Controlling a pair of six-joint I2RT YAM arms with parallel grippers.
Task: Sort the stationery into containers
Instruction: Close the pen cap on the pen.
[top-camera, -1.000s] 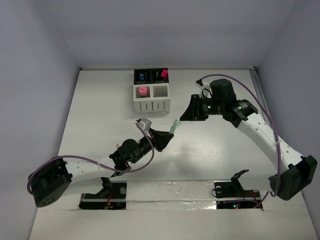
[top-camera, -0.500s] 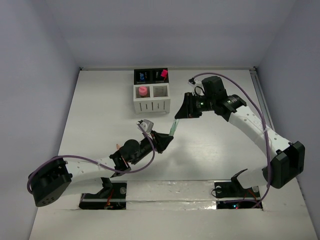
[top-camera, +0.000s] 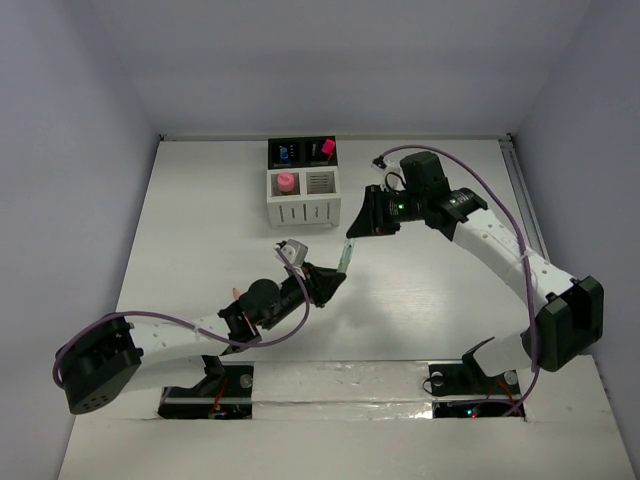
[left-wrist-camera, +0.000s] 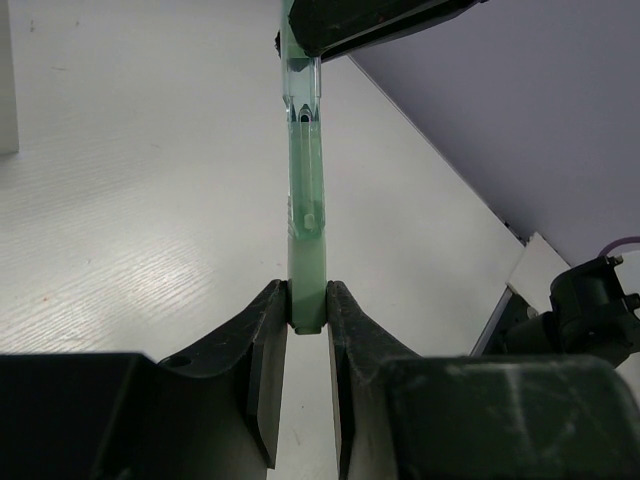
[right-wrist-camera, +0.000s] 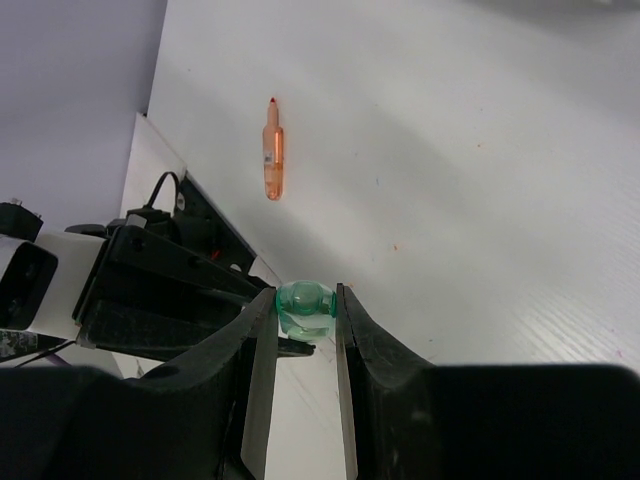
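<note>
- Progress: three items stand in the container block (top-camera: 303, 212). A pink-capped item (top-camera: 286, 182) sits in the front-left white cup. A blue-topped item (top-camera: 285, 154) and a pink-topped item (top-camera: 326, 148) sit in the two black rear cups. Nothing shows above the rim of the front-right white cup.
- Item in hand: the green pen (left-wrist-camera: 305, 190) is off the table (top-camera: 430, 290), slanted in the air between the two arms, near the front-right corner of the block.
- Left gripper (left-wrist-camera: 307, 300): jaws nearly closed, clamped on the lower end of the pen.
- Right gripper (right-wrist-camera: 305, 300): jaws a narrow gap apart, pinching the opposite, rounded end. Both grippers hold the pen at once; judged to be a hand-off between arms.
- Remaining: the green pen is not yet in a cup. An orange pen (right-wrist-camera: 272, 150) lies flat on the table, well apart from both grippers. No other loose items are visible.
- Materials: the green pen is a slim translucent plastic barrel with a clear section at one end. The orange pen is a smooth, tapered barrel with a red tip. The white cups are square with slotted fronts. The table is matte white with a fine grain.
</note>
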